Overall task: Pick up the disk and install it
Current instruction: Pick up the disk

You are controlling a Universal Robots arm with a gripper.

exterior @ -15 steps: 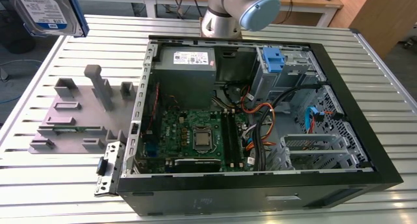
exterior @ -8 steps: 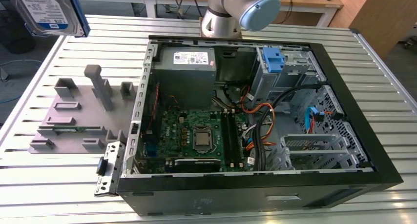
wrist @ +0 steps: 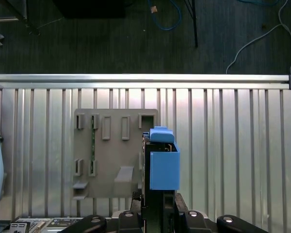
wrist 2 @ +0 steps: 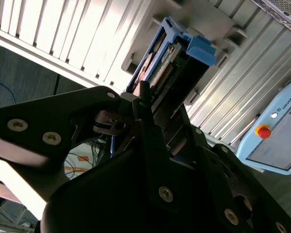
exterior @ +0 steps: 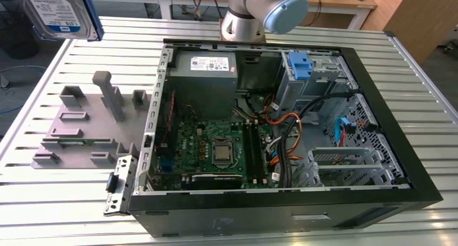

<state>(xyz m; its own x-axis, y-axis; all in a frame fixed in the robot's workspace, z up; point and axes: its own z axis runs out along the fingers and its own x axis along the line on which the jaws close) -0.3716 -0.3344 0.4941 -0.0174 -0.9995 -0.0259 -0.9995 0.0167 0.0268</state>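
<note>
Gripper [wrist: 157, 198] pinching the disk [wrist: 164, 170] above slatted metal table [wrist: 233, 145], dark floor [wrist: 111, 43] beyond.

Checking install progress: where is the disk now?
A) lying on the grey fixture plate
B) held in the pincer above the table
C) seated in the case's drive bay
B: the disk sits clamped in the pincer, lifted clear of the grey fixture plate.

One disk [exterior: 53, 10], one robot arm [exterior: 261, 13], one open computer case [exterior: 286, 203], one grey holder tray [exterior: 86, 133] and one slatted metal table [exterior: 72, 203] make up the scene. The case holds one grey power-supply box [exterior: 204, 77], one green circuit board [exterior: 214, 152] and one bare blue clip [exterior: 302, 66]. The second wrist view adds one control tablet [wrist 2: 276, 136] with one red button [wrist 2: 263, 131].
</note>
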